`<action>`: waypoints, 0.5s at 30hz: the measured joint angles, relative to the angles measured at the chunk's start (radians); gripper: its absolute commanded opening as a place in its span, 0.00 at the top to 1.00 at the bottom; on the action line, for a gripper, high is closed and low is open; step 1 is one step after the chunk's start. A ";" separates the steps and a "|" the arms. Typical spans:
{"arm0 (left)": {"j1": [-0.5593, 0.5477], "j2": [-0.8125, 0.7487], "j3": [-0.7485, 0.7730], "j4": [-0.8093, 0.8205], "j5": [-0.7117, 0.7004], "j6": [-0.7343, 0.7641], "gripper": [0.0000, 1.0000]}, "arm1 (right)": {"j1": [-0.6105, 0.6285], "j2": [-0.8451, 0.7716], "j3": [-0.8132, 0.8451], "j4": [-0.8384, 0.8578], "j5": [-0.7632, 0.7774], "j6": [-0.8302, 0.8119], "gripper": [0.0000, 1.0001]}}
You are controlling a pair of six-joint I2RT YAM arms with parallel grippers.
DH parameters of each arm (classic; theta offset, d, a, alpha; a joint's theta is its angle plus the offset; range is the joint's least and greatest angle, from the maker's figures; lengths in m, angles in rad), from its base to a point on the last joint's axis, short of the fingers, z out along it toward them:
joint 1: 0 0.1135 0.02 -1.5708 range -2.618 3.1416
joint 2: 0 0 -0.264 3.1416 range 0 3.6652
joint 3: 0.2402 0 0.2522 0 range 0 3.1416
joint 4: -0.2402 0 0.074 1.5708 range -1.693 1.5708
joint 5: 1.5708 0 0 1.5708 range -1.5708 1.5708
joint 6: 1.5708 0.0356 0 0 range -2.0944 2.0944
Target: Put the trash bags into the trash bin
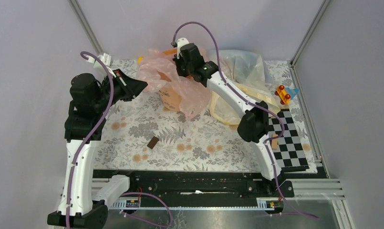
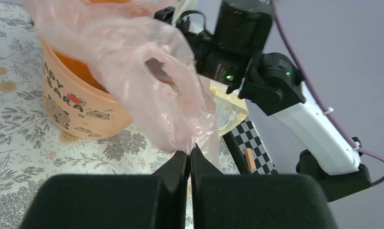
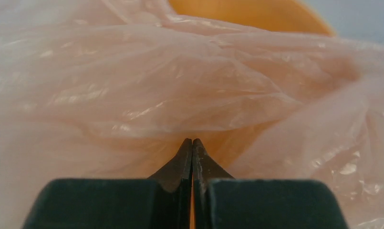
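I see the pink bag [image 1: 154, 71] draped over the bin [image 2: 70, 112], which stands at the far middle of the table [image 1: 194, 140]; most of the film lies on the rim and hangs down the outside. The left gripper [image 2: 190, 155] is clenched, and the film tapers into its tips. The right gripper [image 3: 192, 142] is over the bin, fingers pressed together against the film; I cannot tell whether any is caught.

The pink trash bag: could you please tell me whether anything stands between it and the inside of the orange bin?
Nothing separate does. The trash bag already drapes across the open trash bin; only the shut right gripper sits above it, its tips against the film.
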 measured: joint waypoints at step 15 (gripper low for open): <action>0.000 0.057 -0.011 0.075 -0.020 -0.010 1.00 | 0.026 -0.003 0.077 -0.121 0.003 -0.040 0.63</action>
